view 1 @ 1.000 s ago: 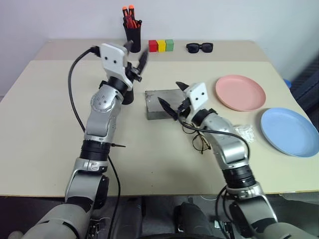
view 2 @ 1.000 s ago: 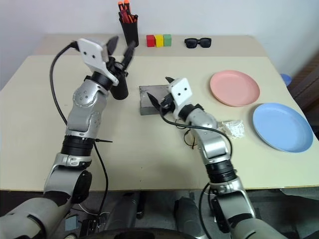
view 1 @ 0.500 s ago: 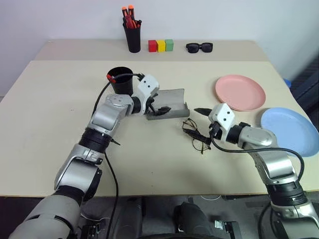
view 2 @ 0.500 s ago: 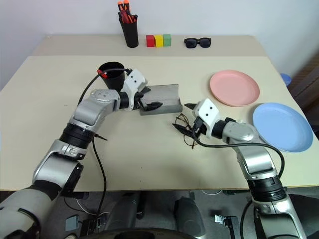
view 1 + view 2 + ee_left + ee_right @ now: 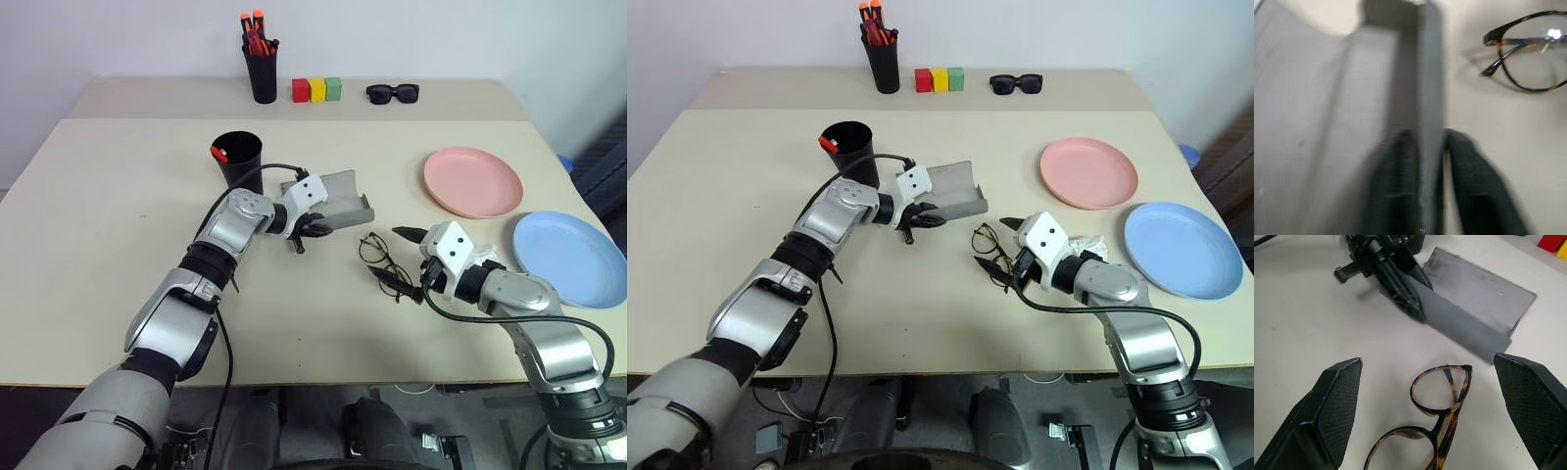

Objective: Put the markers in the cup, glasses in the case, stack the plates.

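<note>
Nearest on the table, the right gripper (image 5: 409, 264) is held wide apart just beside the glasses (image 5: 382, 261). Farther left, the case (image 5: 331, 196) is clamped at its near wall by the left gripper (image 5: 312, 231). Farther left again, the cup (image 5: 237, 159) is placed.

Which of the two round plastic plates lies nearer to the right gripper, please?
The salmon pink plate, farther back; the light blue plate lies at the table's right edge.
</note>
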Robot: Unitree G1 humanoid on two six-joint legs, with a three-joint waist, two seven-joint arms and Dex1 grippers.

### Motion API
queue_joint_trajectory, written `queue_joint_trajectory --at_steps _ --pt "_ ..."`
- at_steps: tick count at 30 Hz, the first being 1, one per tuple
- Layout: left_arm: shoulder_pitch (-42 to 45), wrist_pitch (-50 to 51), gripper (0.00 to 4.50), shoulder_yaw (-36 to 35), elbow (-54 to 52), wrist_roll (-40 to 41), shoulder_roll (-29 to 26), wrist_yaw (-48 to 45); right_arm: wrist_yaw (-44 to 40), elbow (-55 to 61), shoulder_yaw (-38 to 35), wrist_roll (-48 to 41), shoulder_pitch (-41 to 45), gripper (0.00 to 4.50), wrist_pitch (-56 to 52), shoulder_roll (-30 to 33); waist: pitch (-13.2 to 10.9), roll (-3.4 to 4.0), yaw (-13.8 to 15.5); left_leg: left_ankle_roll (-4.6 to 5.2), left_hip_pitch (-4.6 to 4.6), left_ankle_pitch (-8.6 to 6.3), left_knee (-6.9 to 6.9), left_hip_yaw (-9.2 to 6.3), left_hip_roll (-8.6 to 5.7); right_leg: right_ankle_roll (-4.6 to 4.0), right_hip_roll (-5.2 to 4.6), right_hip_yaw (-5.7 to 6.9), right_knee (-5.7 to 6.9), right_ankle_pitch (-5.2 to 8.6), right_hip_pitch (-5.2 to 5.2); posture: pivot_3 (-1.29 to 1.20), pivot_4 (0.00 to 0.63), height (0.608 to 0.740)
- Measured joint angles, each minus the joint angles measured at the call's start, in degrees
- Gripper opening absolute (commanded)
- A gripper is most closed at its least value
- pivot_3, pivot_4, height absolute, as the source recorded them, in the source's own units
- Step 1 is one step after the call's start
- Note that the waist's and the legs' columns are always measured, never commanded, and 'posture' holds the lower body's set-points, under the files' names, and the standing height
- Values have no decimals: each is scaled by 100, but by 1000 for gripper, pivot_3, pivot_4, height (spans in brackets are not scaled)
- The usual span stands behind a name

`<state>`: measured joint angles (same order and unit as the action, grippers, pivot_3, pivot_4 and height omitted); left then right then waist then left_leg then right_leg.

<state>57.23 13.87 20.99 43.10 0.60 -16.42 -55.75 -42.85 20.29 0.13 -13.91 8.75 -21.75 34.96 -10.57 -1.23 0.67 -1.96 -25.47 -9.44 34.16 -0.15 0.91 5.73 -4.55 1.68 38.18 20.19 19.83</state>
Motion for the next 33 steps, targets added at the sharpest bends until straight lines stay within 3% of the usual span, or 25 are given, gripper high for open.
queue_joint_trajectory --at_steps 4,10,15,22,23,27,33 --pt "-171 -191 16 3 -317 -74 -215 -290 13 72 -29 -71 -68 4368 -160 21 -1 2 -14 0 0 0 -1 0 1 0 0 -1 1 0 1 0 150 740" --pt "-1042 -285 16 3 -1861 125 -918 -1230 -132 115 -92 -172 -71 4368 -408 296 -2 4 -14 0 2 0 0 -5 6 -1 0 -3 1 0 -2 0 150 740" --pt "-1706 103 16 -7 -3180 311 -1546 -1719 -226 130 -125 -400 52 4368 -1013 526 -1 6 -11 4 6 -2 3 -13 16 -2 -4 -5 1 0 -8 0 150 740" --pt "-2307 761 16 -27 -4353 420 -1992 -1773 -242 81 -268 -853 384 4368 -2008 720 -2 7 0 13 6 -5 7 -15 17 -3 -8 -4 0 1 -12 0 150 740" --pt "-2374 884 624 -39 -4456 484 -2017 -1765 -229 61 -273 -870 404 4368 -2125 750 -2 7 -1 13 6 -5 7 -16 17 -3 -8 -4 0 1 -11 0 150 740" --pt "-2451 1208 2383 -56 -4789 570 -2021 -1582 -184 -72 -261 -1000 673 4368 -2598 740 -3 9 -4 15 7 -4 8 -16 18 -3 -7 -4 1 1 -11 0 150 740" --pt "-2611 1089 2383 -321 -5052 645 -2022 -1254 -47 -373 -256 -1244 1101 4368 -3339 644 -3 9 -6 16 6 -5 7 -15 18 -3 -7 -4 1 1 -10 0 150 740"
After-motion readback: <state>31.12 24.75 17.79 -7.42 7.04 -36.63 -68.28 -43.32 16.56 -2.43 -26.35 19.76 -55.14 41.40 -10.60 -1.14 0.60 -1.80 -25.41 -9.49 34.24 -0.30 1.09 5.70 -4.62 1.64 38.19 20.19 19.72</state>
